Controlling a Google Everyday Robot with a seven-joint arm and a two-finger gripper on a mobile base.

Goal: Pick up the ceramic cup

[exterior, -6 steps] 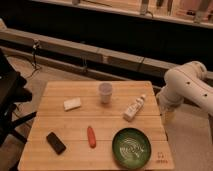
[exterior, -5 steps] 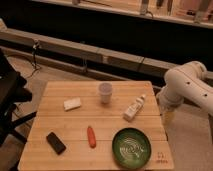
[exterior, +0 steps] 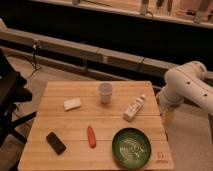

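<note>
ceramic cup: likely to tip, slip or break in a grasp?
The ceramic cup stands upright and narrows toward its base, so a sideways nudge could tip it. Its smooth-looking wall may slip in a weak pinch; probably rigid, breakable if dropped. The gripper hangs beyond the right edge of the table, apart from the cup.

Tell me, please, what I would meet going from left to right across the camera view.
A black flat object, pale block, red elongated item, ceramic cup, end effector right of the table. The white bottle and green plate are one behind the other, so omitted.
</note>
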